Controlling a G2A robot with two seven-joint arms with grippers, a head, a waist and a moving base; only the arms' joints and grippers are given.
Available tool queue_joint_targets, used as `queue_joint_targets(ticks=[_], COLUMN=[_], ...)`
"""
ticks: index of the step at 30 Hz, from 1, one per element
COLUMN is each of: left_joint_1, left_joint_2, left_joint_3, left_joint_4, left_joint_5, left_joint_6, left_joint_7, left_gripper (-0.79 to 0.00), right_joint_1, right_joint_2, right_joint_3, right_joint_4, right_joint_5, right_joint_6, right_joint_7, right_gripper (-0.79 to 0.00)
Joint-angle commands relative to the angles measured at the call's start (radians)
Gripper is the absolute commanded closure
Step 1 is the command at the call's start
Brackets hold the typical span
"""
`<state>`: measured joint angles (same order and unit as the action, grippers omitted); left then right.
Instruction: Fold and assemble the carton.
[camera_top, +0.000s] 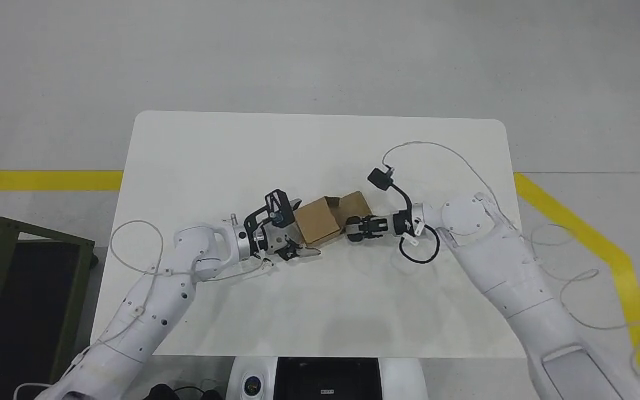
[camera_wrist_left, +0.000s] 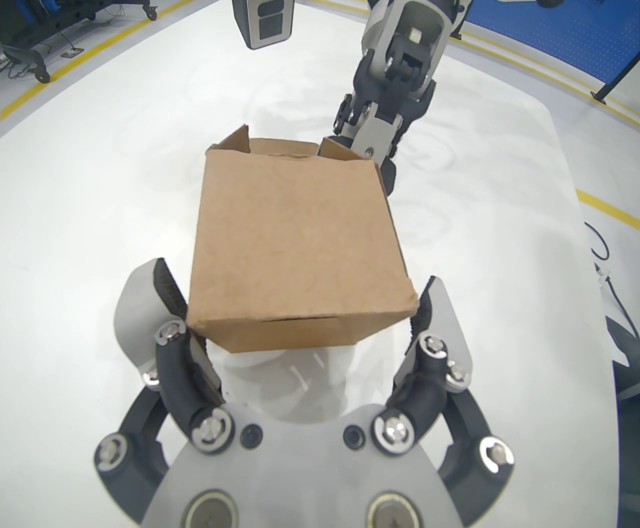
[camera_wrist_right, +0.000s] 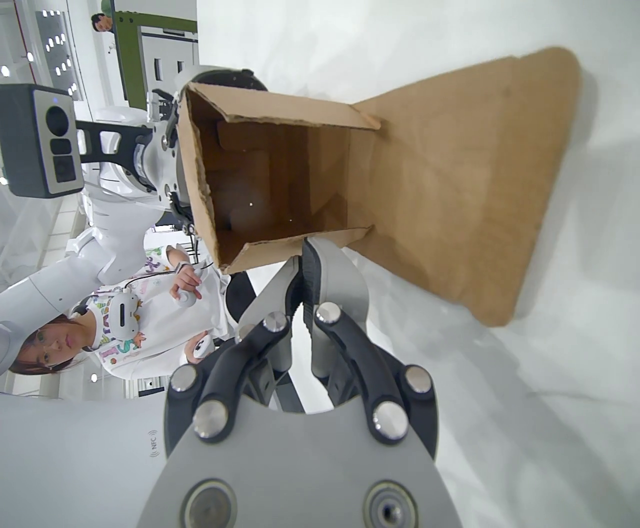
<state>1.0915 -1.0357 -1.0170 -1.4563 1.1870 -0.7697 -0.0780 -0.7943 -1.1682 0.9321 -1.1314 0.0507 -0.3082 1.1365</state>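
Observation:
A brown carton (camera_top: 318, 219) sits mid-table between both arms, lying on its side. My left gripper (camera_wrist_left: 297, 287) straddles the carton's closed end (camera_wrist_left: 295, 250), its open fingers on either side. The open end faces my right gripper (camera_wrist_right: 302, 262), which is shut, its tips against the outside of a short side flap (camera_wrist_right: 280, 247) at the mouth. From the left wrist view, the right gripper (camera_wrist_left: 365, 145) pushes against that flap (camera_wrist_left: 340, 150) at the far end. The long lid flap (camera_wrist_right: 465, 190) is spread flat on the table. The carton's inside (camera_wrist_right: 270, 185) is bare.
The white table (camera_top: 200, 160) has free room on all sides of the carton. A thin cable (camera_top: 440, 150) loops over the table by the right arm. A dark cart (camera_top: 40, 290) stands off the table's left edge.

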Motion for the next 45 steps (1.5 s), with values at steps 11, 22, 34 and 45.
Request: queue_joint_targets(ticks=[11,22,34,45], left_joint_1=[-0.001,-0.004,-0.005,-0.011], left_joint_2=[-0.008,-0.011,-0.014,-0.021], left_joint_3=[0.009,0.005,0.005,0.011], left_joint_4=[0.000,0.007,0.005,0.014], left_joint_5=[-0.013,-0.017,-0.032,-0.025], left_joint_6=[0.015,0.012,0.002,0.011], left_joint_7=[-0.016,-0.034,-0.046,-0.029], left_gripper=[-0.785,-0.785,-0.785,-0.785], right_joint_1=[0.065,0.088,0.085,0.030], right_joint_2=[-0.017,-0.057,-0.072,-0.022], right_joint_3=[-0.018,-0.099,-0.120,-0.011], right_joint_4=[0.080,0.115,0.112,0.064], right_joint_5=[0.026,0.098,0.123,0.092], right_joint_6=[-0.051,-0.064,-0.072,-0.035], right_joint_7=[-0.029,-0.007,-0.014,0.029], right_gripper=[0.000,0.000,0.000,0.000])
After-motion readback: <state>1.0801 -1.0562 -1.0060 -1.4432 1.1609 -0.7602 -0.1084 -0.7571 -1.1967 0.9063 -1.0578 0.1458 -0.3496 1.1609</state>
